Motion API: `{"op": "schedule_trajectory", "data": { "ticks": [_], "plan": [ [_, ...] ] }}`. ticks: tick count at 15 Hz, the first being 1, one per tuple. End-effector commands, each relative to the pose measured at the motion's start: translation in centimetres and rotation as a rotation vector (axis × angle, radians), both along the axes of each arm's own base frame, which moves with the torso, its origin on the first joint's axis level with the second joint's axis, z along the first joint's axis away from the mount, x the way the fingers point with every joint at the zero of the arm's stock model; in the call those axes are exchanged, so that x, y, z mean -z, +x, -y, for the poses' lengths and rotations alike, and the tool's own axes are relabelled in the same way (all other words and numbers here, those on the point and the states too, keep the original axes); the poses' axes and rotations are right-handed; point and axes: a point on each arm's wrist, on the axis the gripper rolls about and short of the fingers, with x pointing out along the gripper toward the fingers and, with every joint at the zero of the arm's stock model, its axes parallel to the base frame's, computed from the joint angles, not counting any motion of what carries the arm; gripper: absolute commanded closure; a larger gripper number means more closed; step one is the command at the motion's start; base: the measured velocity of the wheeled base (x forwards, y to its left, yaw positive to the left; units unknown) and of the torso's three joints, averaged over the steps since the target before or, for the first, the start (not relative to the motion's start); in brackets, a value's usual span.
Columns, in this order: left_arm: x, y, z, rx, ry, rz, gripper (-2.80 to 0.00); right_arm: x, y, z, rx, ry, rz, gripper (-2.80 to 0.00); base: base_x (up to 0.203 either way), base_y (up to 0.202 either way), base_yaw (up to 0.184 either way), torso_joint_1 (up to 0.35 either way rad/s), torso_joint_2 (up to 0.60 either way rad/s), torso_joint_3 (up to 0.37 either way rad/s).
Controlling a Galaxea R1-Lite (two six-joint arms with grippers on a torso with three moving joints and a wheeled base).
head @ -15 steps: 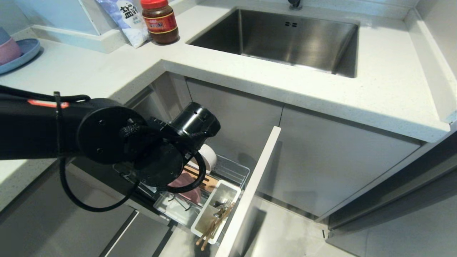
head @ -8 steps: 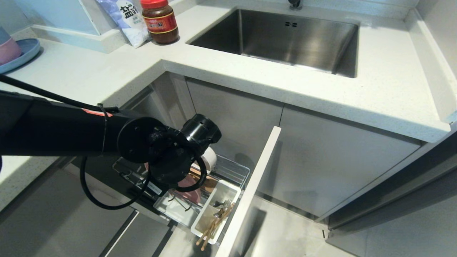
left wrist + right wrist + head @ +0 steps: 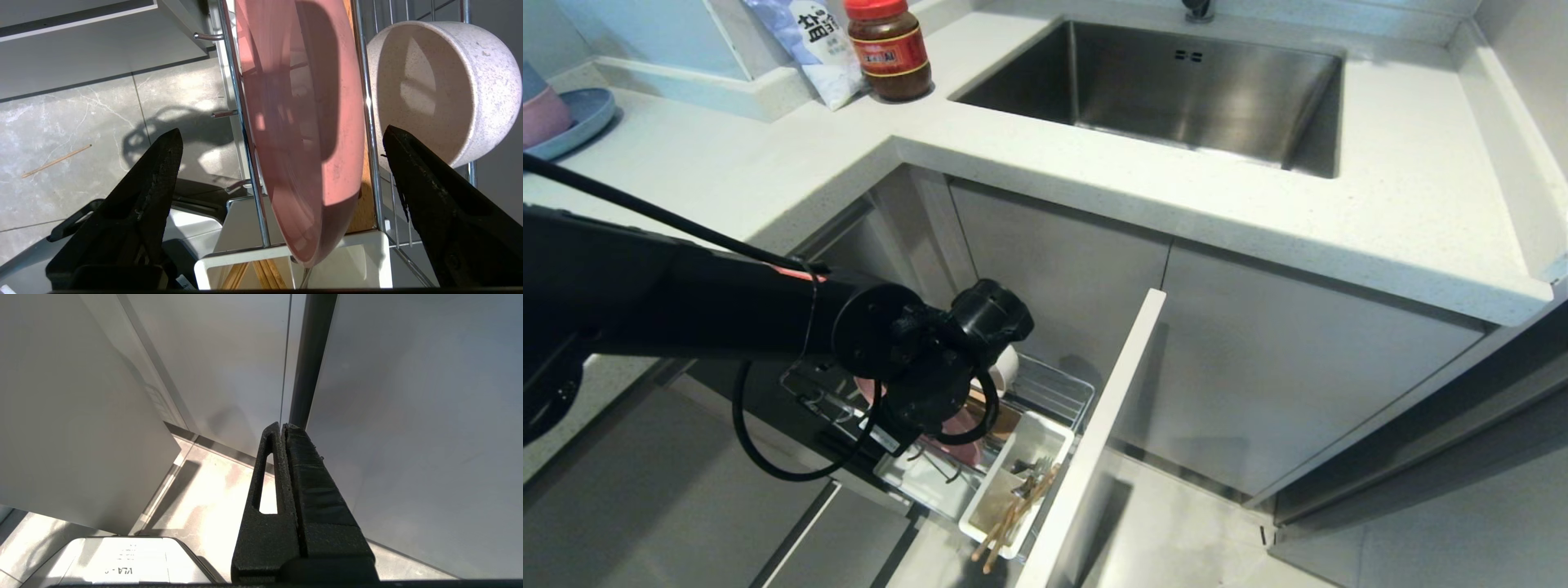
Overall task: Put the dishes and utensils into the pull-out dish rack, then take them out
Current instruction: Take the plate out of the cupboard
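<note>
- The left gripper (image 3: 282,139) hangs over the pull-out dish rack (image 3: 1058,384), its two black fingers (image 3: 157,171) spread wide with nothing between the pads.
- The pink plate (image 3: 302,134) stands on edge in the rack's wooden strip (image 3: 365,212), framed between the spread fingers and touching neither.
- Just beside the plate, on the side toward the cabinet, the cream-white bowl (image 3: 437,90) lies tipped on its side in the wire basket.
- At the rack's front edge, against the pale-grey front panel (image 3: 1094,441), the white cutlery tray (image 3: 1013,482) holds the chopsticks (image 3: 1009,523), whose ends poke past the tray's near end, and some metal cutlery (image 3: 1031,472) too small to tell apart.
- A thin wooden stick (image 3: 55,161) lies on the tiled floor beside the rack.
- The right gripper (image 3: 284,428) is parked low near a cabinet panel, fingers pressed together and empty.
- On the countertop (image 3: 1380,204) are the steel sink (image 3: 1176,90), a red-lidded jar (image 3: 889,49) and, at the far left edge, a blue plate (image 3: 572,122).
</note>
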Motion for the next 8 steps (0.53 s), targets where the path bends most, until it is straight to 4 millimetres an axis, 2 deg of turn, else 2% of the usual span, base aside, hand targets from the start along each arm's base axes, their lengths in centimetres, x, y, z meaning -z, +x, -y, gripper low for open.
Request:
{"op": "schedule_trajectory", "data": {
  "ticks": [1, 2, 8],
  "plan": [
    [0.17, 0.03, 0.01, -0.007, 0.004, -0.001, -2.80, 0.05, -0.02, 0.00, 0.000, 0.000, 0.002, 0.00, 0.000, 0.000, 0.000, 0.000, 0.00, 0.000],
    [0.41, 0.12, 0.08, -0.007, 0.008, -0.007, 0.00, 0.05, -0.02, 0.00, 0.001, 0.000, 0.002, 0.00, 0.000, 0.000, 0.000, 0.000, 0.00, 0.000],
    [0.51, 0.08, 0.18, -0.004, 0.010, -0.009, 0.00, 0.05, -0.02, 0.00, -0.001, 0.000, 0.002, 0.00, 0.000, 0.000, 0.000, 0.000, 0.00, 0.000]
  ]
}}
